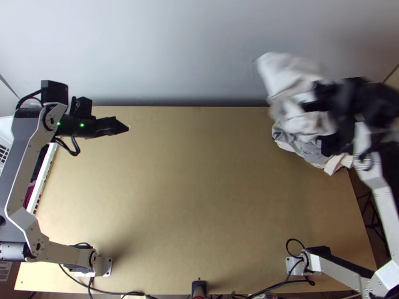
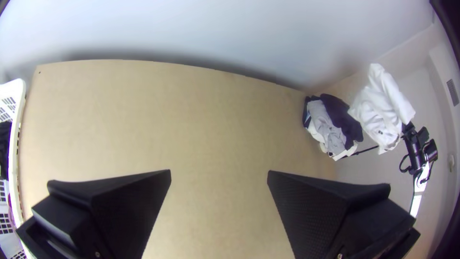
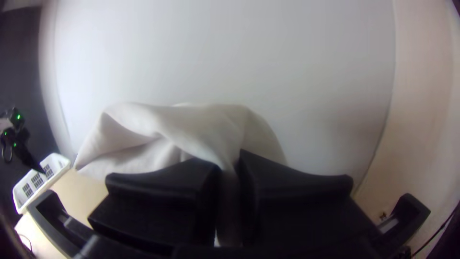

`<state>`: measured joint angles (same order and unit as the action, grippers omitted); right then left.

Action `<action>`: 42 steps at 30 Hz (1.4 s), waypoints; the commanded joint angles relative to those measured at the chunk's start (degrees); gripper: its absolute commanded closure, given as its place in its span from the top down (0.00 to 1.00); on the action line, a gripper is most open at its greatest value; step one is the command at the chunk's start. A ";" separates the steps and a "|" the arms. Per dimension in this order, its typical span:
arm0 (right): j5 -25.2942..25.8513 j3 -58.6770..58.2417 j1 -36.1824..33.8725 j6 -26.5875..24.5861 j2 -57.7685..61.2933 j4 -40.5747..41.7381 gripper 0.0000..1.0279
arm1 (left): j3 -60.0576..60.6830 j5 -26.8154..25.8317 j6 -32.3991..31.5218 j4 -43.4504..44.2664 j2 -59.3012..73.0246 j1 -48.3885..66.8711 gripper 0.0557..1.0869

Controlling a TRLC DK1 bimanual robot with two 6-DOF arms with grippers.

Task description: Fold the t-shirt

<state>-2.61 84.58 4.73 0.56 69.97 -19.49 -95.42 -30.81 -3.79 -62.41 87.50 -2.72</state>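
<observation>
My L gripper is spread wide near the table's far L corner. R gripper has the tee clamped, bunched, up by the clothes pile at the far R edge. Broad stretch of wood btwn.

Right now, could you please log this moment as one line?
right hand: shut on white garment, hanging bunched | left hand: open, empty, over table | clothes pile: table's far right corner | fold: finished

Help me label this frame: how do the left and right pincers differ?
The left pincer is open and empty, while the right pincer is shut on white cloth. The left pincer is by the far left of the table; the right pincer is by its far right. Both are black.
</observation>
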 commanded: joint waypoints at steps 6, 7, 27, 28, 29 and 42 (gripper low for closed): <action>-19.27 5.78 -40.33 6.91 -2.12 -1.78 0.03 | 3.83 0.22 2.21 -1.75 -2.16 -4.05 0.95; -21.21 5.25 -43.76 6.83 -1.68 -1.52 0.03 | 4.01 0.22 2.39 -1.84 -2.16 -4.13 0.95; -12.51 5.42 -23.63 3.13 26.44 7.80 0.03 | 6.56 -0.04 8.63 -4.82 -3.57 -12.75 0.95; -11.71 6.48 -22.31 3.31 28.02 7.71 0.03 | 6.65 -0.04 9.15 -5.18 -3.74 -13.54 0.95; -11.36 7.09 -21.52 3.84 28.90 7.71 0.03 | 6.73 -0.13 9.77 -5.44 -4.01 -14.42 0.95; -10.31 -5.91 -16.86 4.98 20.99 7.44 0.03 | 8.40 -1.54 12.93 -6.49 -4.10 -18.64 0.95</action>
<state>-13.65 87.48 -14.13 5.63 95.90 -12.25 -87.53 -31.57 8.14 -68.60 83.20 -19.94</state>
